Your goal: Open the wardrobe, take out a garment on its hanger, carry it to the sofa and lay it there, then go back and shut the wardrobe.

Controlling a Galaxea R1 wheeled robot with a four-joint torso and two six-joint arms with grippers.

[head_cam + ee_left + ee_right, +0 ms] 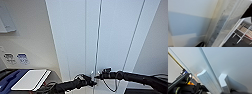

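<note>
White wardrobe (pixel 100 37), both pincers at handles (pixel 205 79).

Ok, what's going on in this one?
The robot is up close to the white wardrobe, whose two doors look shut. Both arms reach to the middle seam, the left gripper and right gripper at the paired handles. Whether either one is gripping yet can't be told.

One wardrobe (pixel 105 35); two doors; two handles (pixel 205 79).
</note>
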